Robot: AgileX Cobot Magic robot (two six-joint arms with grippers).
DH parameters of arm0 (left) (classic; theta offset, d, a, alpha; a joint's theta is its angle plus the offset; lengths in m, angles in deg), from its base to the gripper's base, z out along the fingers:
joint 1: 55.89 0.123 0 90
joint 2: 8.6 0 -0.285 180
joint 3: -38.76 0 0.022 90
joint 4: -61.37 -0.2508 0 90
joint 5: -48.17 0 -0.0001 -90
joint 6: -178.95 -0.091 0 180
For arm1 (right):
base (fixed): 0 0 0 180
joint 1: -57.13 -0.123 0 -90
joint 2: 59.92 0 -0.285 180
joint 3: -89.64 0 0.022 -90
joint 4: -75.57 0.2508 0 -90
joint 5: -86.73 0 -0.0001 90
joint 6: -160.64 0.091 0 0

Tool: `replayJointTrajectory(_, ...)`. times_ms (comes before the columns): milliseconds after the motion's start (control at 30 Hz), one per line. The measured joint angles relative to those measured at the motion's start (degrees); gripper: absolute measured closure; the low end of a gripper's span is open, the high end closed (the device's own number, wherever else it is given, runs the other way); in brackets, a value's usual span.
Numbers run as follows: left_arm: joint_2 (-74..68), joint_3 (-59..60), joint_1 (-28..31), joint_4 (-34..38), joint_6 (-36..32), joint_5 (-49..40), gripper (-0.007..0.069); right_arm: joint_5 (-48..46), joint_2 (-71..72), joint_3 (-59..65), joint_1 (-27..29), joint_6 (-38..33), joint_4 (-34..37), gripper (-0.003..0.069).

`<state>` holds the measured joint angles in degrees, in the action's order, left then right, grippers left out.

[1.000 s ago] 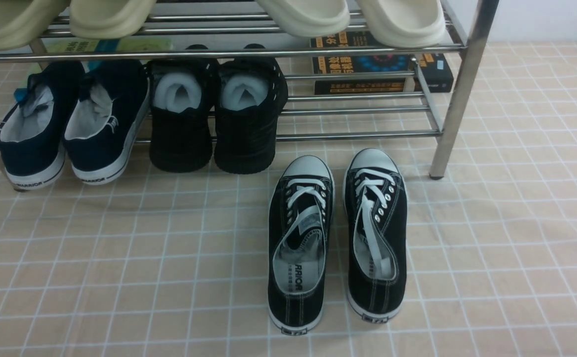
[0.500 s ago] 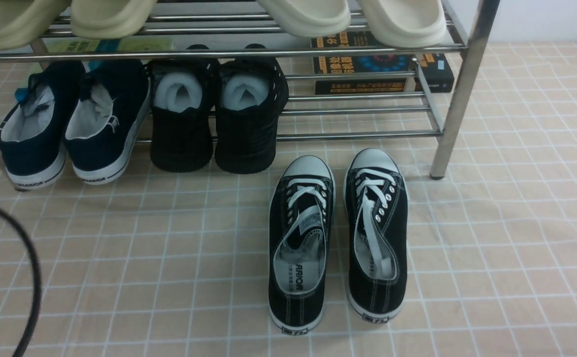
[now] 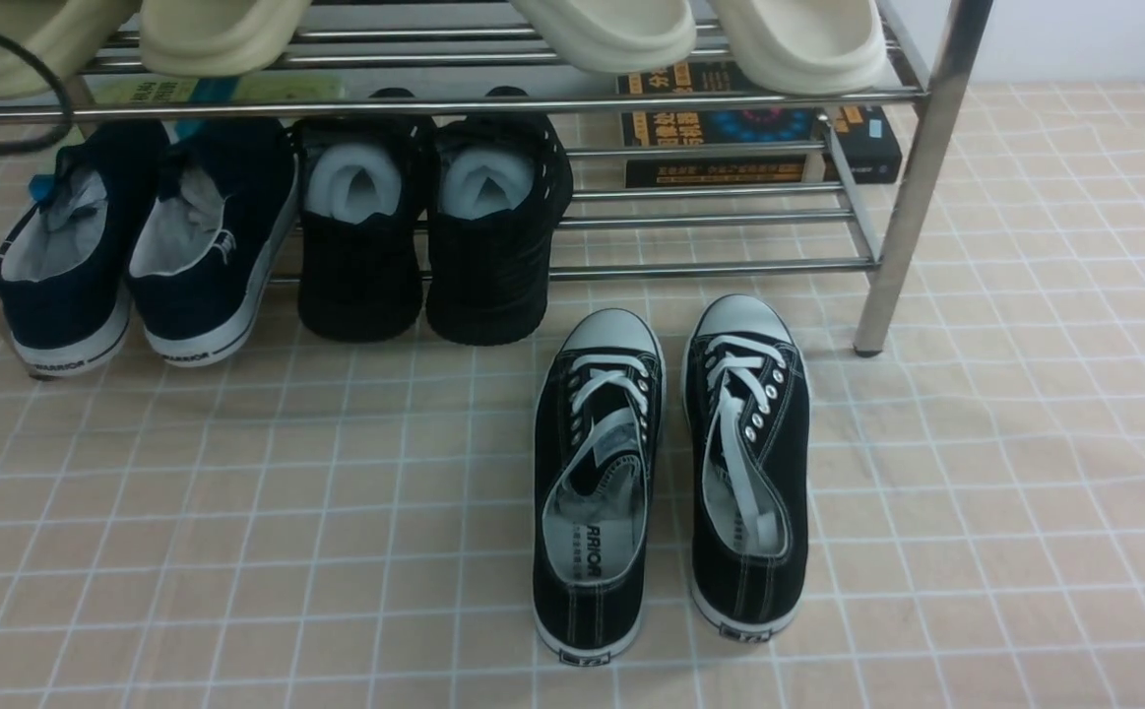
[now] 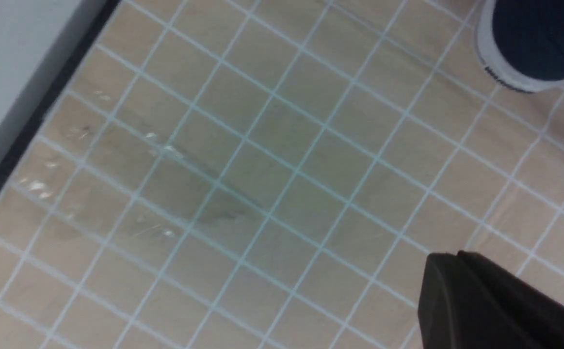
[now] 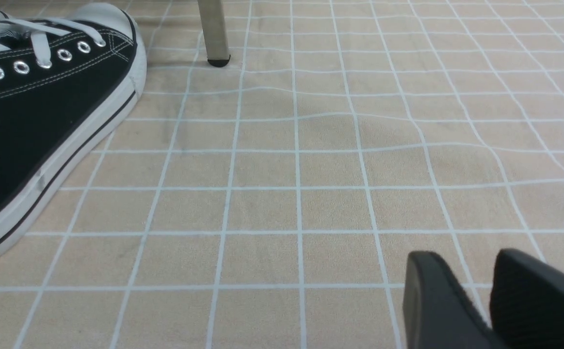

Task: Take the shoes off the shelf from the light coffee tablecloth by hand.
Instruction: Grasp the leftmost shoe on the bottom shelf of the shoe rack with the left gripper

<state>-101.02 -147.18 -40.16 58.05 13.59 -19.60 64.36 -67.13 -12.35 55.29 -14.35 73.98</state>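
Cable [image 3: 58,79]: swung up beside shelf [image 3: 913,187]; left arm likely advancing.
Left gripper [image 4: 449,259]: clenched, empty.
Right gripper [image 5: 466,261]: parting, empty.
Shoes [image 3: 193,295]: untouched on shelf.

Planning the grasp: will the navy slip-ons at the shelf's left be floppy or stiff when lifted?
Likely floppy above: the navy slip-ons show soft canvas and a rumpled lining. The thick white rubber soles probably stay stiff. Toes tucked under the shelf bars might snag.

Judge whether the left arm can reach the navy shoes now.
Likely yes: the shoes jut heel-first from the shelf, only cloth before them; the left gripper is shut, though.
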Motion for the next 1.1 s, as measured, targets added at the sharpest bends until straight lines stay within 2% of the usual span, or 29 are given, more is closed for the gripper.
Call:
replayJointTrajectory(100,-4.13,-3.38,0.82,3.32,-2.59,1.63,0.0606,0.0,0.0,0.0,0.0,0.0,0.0,0.0449)
replayJointTrajectory(267,-10.19,-7.67,0.21,4.79,-5.51,6.87,0.051,0.0,0.0,0.0,0.0,0.0,0.0,0.0442)
replayJointTrajectory(400,-14.01,-8.03,-2.1,3.32,-5.99,14.6,0.0316,0.0,0.0,0.0,0.0,0.0,0.0,0.0438)
replayJointTrajectory(433,-14.17,-8.03,-2.2,3.32,-5.99,14.87,0.0316,0.0,0.0,0.0,0.0,0.0,0.0,0.0438)
replayJointTrajectory(467,-15.54,-8.03,-2.86,2.52,-6.11,17.07,0.0246,0.0,0.0,0.0,0.0,0.0,0.0,0.0434)
replayJointTrajectory(600,-18.64,-8.03,-3.41,1.98,-6.14,20.44,0.0159,0.0,0.0,0.0,0.0,0.0,0.0,0.0431)
replayJointTrajectory(867,-22.11,-8.03,-3.47,1.57,-5.91,21.1,0.0155,0.0,0.0,0.0,0.0,0.0,0.0,0.0428)
replayJointTrajectory(967,-22.94,-8.03,-3.47,1.57,-5.78,21.1,0.0196,0.0,0.0,0.0,0.0,0.0,0.0,0.0423)
replayJointTrajectory(1000,-23.3,-8.03,-3.53,1.49,-5.73,20.99,0.0244,0.0,0.0,0.0,0.0,0.0,0.0,0.0422)
replayJointTrajectory(1033,-23.31,-8.03,-3.53,1.49,-5.67,21.0,0.026,0.0,0.0,0.0,0.0,0.0,0.0,0.0422)
replayJointTrajectory(1067,-23.44,-8.03,-3.53,1.49,-5.68,20.84,0.0336,0.0,0.0,0.0,0.0,0.0,0.0,0.0422)
replayJointTrajectory(1100,-23.44,-8.03,-3.53,1.49,-5.68,20.79,0.0347,0.0,0.0,0.0,0.0,0.0,0.0,0.0422)
